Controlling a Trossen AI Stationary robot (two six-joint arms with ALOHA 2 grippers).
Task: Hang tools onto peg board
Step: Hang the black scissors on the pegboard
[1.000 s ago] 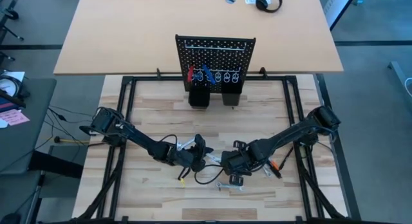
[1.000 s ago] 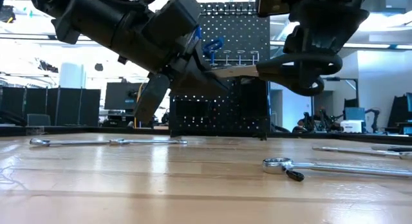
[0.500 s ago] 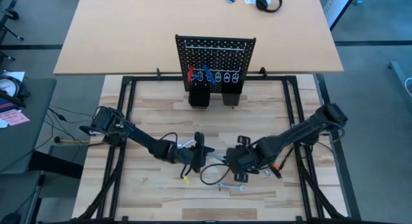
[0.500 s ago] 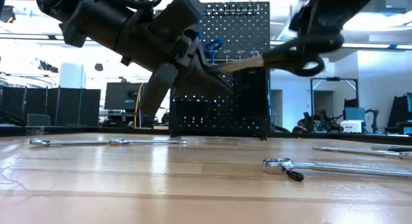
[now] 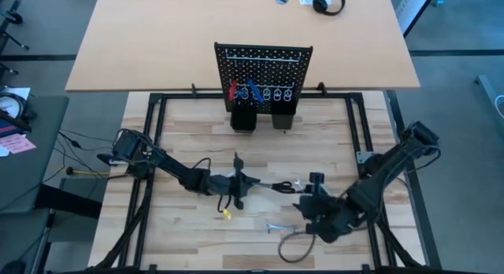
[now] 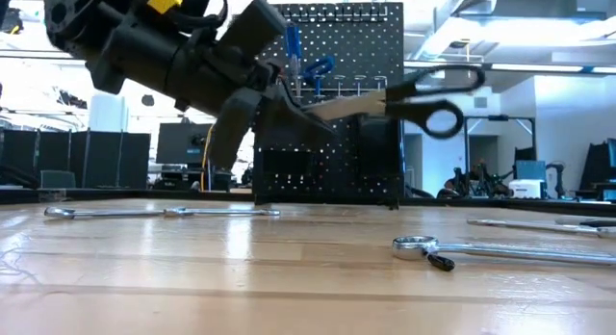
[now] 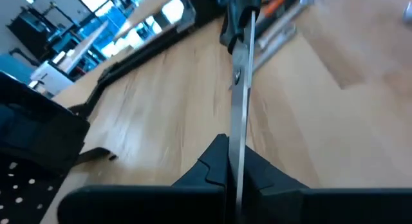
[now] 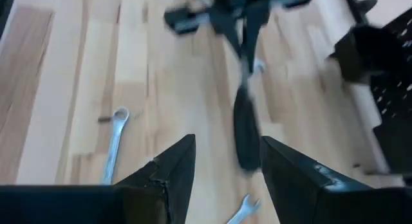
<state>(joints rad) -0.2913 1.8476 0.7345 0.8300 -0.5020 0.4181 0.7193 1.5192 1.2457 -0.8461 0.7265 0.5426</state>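
My left gripper [image 5: 241,184] is shut on a pair of black-handled scissors [image 6: 404,99] and holds them above the middle of the table; they also show in the left wrist view [image 7: 239,89]. My right gripper [image 8: 225,179] is open and empty at the near right [image 5: 316,215], clear of the scissors' handles [image 8: 244,124]. The black peg board [image 5: 264,69] stands upright at the far edge, with a red-handled tool [image 5: 232,90] and a blue-handled tool [image 5: 252,89] hanging on it. Silver wrenches [image 6: 481,246] lie flat on the table. My left gripper pinches the scissors' silver blades [image 7: 237,137] between its two fingers. The fingers come about level from the table's left and lie along the blades. The scissors are lifted clear of the table, and their black handles [image 6: 433,99] point toward the table's right.
A long wrench [image 6: 164,213] lies at the left and another small wrench [image 5: 279,227] near the front. Two black cups [image 5: 256,119] stand at the peg board's base. A loose cable [image 5: 295,246] loops by my right arm. An orange-and-black tool [image 7: 283,5] lies beyond the scissors.
My right gripper has let go of the scissors' handles and drawn back toward the table's near right. My left gripper keeps the blades, and the scissors stay lifted clear, handles toward the right.
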